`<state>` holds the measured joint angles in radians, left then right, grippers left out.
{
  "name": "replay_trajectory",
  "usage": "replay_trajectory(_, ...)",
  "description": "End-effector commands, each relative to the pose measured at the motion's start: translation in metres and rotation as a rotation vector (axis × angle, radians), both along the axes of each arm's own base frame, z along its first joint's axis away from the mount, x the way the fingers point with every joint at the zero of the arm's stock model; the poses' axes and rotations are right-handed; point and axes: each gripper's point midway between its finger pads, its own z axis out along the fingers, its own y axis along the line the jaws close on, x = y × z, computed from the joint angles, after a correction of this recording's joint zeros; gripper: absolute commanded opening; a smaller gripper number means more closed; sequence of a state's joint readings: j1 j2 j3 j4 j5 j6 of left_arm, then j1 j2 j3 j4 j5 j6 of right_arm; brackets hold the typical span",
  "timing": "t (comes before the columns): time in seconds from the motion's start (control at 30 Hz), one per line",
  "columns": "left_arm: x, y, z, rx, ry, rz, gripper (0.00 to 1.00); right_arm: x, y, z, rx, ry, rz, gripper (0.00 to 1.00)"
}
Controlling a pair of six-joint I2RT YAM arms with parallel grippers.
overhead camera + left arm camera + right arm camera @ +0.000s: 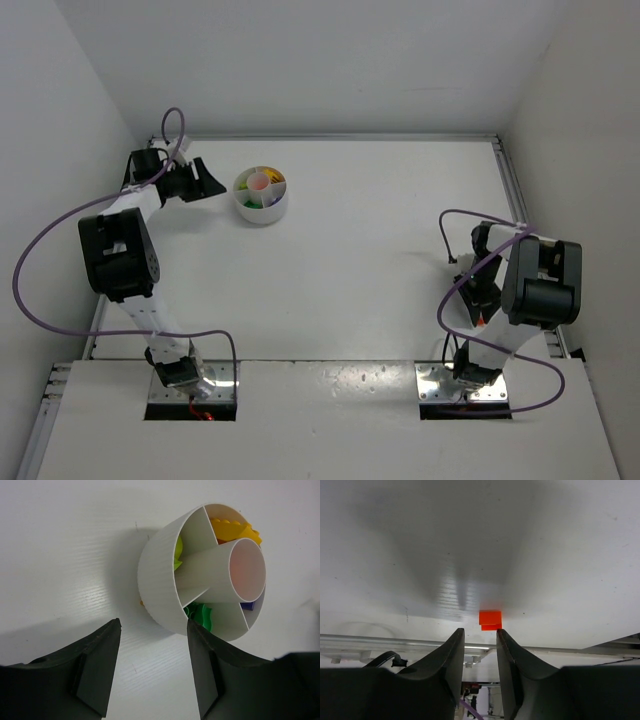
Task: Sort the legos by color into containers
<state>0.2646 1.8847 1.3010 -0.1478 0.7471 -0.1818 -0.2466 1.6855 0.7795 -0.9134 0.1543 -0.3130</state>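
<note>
Since the dish (261,194) near the desk's far-left corner holds legos (235,530) already, my left tool (153,625) hangs released beside it. My right tool (479,631) has a red brick (490,619) at its tips by the right edge, can't tell if it's clenched.

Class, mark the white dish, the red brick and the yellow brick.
white dish (159,575): left wrist view, outer wall.
red brick (490,617): right wrist view, upper face.
yellow brick (235,529): left wrist view, studded edge.
</note>
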Motion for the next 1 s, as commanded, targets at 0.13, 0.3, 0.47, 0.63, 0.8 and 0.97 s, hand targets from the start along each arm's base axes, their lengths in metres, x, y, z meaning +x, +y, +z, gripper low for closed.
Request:
replay_trajectory(0.13,0.017,0.009,0.013,-0.004,-0.061,0.009,0.61,0.002,-0.004,-0.007,-0.021,-0.025,-0.003,0.31)
replay_trajectory(0.3,0.017,0.009,0.013,-0.004,-0.061,0.009,0.61,0.0,-0.007,-0.01,-0.045,-0.029,0.003,0.3)
replay_trajectory(0.47,0.017,0.009,0.008,-0.006,-0.052,0.009,0.61,0.002,-0.013,-0.012,-0.08,-0.04,0.01,0.3)
replay_trajectory(0.63,0.019,0.011,0.009,0.002,-0.059,0.016,0.61,0.003,-0.018,-0.012,-0.115,-0.052,0.007,0.3)
replay_trajectory(0.8,0.017,0.01,0.006,-0.007,-0.046,0.021,0.61,-0.001,-0.016,-0.013,-0.104,-0.045,0.006,0.18)
replay_trajectory(0.97,0.017,0.01,0.006,-0.007,-0.046,0.021,0.61,0.002,-0.015,-0.011,-0.096,-0.065,0.011,0.12)
